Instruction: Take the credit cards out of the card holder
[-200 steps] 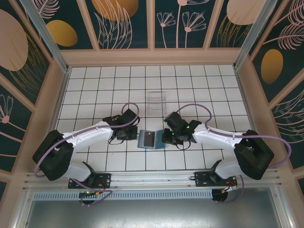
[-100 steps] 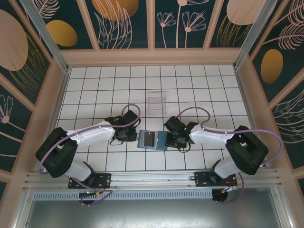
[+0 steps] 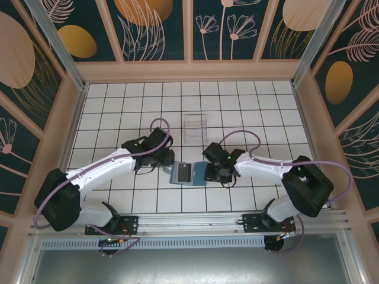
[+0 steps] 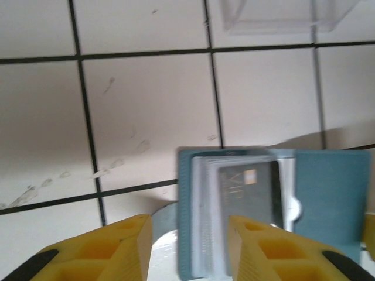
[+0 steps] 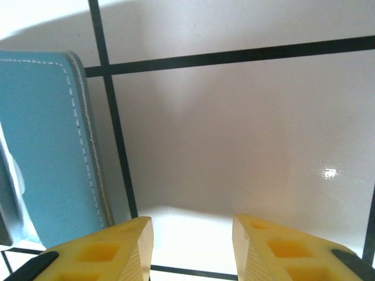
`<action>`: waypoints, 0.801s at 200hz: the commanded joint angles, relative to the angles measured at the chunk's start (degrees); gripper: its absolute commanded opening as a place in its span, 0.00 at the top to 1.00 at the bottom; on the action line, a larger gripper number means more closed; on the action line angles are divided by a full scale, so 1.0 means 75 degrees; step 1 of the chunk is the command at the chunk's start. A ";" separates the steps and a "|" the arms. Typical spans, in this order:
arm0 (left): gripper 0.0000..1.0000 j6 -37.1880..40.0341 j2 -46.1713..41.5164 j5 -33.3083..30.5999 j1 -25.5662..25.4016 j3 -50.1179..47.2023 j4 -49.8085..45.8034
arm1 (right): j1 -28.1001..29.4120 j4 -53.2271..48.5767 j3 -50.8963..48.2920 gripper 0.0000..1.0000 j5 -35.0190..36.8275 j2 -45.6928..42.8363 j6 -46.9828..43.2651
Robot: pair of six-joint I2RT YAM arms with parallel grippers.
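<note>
Worktop (image 3: 118,118): white tiles, thin black grid lines, faint grey scuffs. Card holder (image 4: 331,199): teal-blue panels, pale dashed stitching along the edge. Credit cards (image 4: 246,193): top one dark grey with a small orange-gold square, whitish ones layered beside it. Box (image 3: 195,126): colourless, transparent. Left tool (image 4: 188,249) and right tool (image 5: 190,246): yellow fingers, black at the outer corners. Left arm (image 3: 100,171) and right arm (image 3: 266,168): white shells, black joints, mauve cables. Walls (image 3: 237,29): dark teal, pale pink line-drawn plants, ochre and peach ovals, light wooden framing.
</note>
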 commanded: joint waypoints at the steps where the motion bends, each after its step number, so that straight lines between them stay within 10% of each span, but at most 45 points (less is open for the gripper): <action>1: 0.58 0.0041 0.0046 0.0668 0.0056 0.0212 0.0148 | 0.0069 -0.0514 0.0411 0.58 0.0351 -0.0378 -0.0046; 42: 0.53 -0.0120 0.0764 0.1966 0.0057 0.0089 0.0965 | 0.0082 -0.0648 0.0797 0.56 0.0253 -0.0549 -0.0074; 160: 0.68 0.0240 0.1668 0.1690 0.0054 -0.0830 0.1632 | 0.0195 0.0425 0.1914 0.72 -0.1055 -0.0092 0.0128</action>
